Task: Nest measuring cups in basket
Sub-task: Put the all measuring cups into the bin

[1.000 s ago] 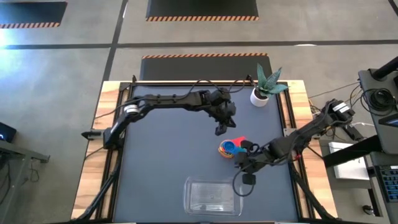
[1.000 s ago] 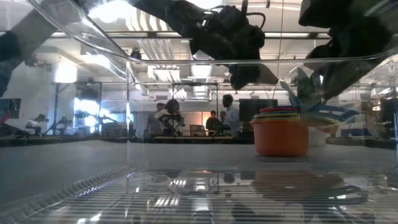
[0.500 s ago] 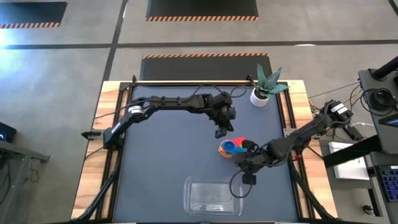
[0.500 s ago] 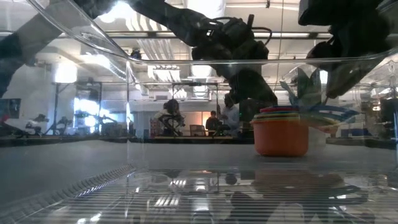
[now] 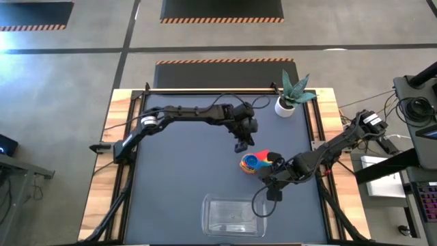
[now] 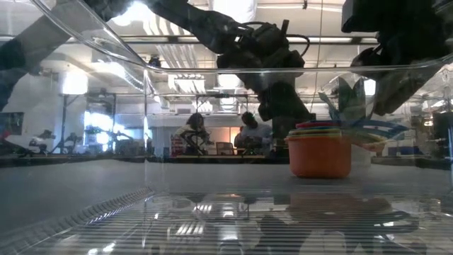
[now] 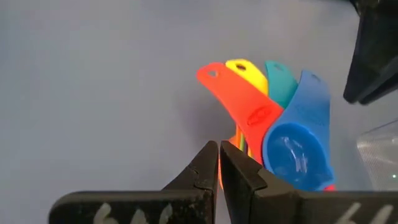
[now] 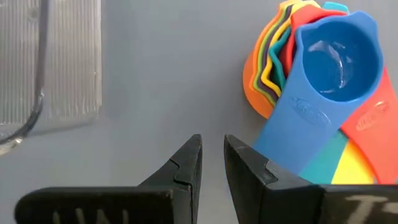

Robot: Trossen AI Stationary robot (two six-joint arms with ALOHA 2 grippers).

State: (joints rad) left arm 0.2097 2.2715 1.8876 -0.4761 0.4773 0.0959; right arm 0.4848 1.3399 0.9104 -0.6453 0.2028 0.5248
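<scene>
The measuring cups [image 5: 253,162] sit nested in one stack on the dark mat. The orange one [image 6: 318,157] is at the bottom, resting on its base, and the blue one [image 8: 336,53] is on top. Their handles fan out to one side [image 7: 249,99]. My left gripper [image 5: 242,145] hovers shut just beyond the stack on its far side, fingertips [image 7: 219,163] pointing down beside the red handle. My right gripper [image 5: 265,179] is low at the stack's near right side, narrowly open [image 8: 212,155], touching nothing. The clear basket [image 5: 233,216] stands empty near the table's near edge.
A white pot with a spiky plant [image 5: 285,106] stands at the far right corner of the mat. The basket's ribbed floor [image 6: 212,219] fills the low view's foreground, and its corner [image 8: 43,68] lies close to my right gripper. People move in the room behind.
My left gripper has come down from above the table toward the far side of the cup stack and kept shut. The cups and the basket have stayed where they were.
</scene>
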